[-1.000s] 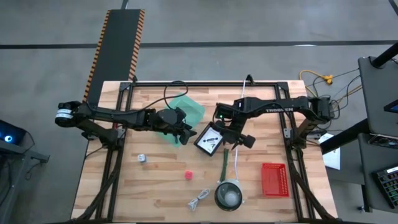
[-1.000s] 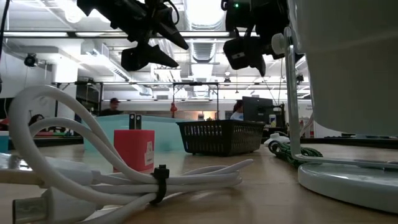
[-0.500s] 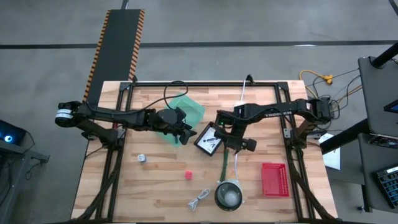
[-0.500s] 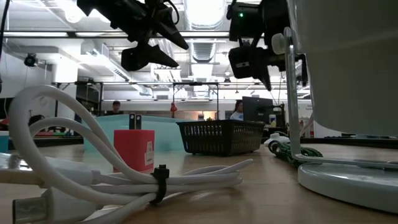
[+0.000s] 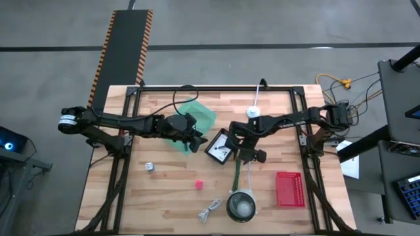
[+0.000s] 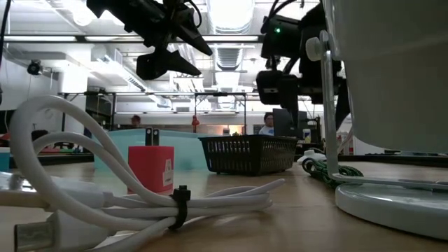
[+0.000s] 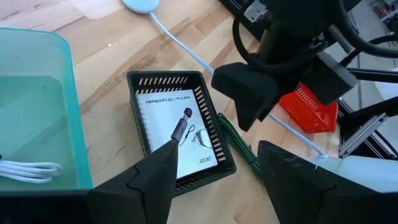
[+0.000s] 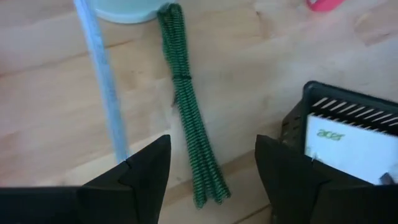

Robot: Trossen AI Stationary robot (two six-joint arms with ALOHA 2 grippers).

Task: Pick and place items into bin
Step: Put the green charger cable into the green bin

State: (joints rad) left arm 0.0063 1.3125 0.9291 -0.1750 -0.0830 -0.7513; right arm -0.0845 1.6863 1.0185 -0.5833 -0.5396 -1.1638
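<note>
A dark green braided stick (image 8: 188, 112) lies flat on the wood, also seen from above (image 5: 236, 174). My right gripper (image 8: 211, 180) is open just above the stick's far end, one finger on either side, touching nothing. It shows beside the black basket (image 5: 220, 147) in the high view (image 5: 252, 156). The basket holds a white printed card (image 7: 177, 134) with a small dark piece (image 7: 181, 129) pictured on it. My left gripper (image 7: 214, 177) hangs open and empty over the teal bin (image 5: 197, 117), in which a white cable (image 7: 25, 169) lies.
A long white cord (image 8: 102, 87) runs from a round puck (image 5: 252, 112) to the grey bowl (image 5: 241, 206), close beside the green stick. A red basket (image 5: 290, 189), a pink piece (image 5: 198, 185), a coiled cable (image 5: 210, 211) and a small metal piece (image 5: 150, 166) lie on the near half.
My right gripper has come down toward the green stick's far end and a little toward the table's near edge, its wrist tipping further downward. My left arm has kept still.
</note>
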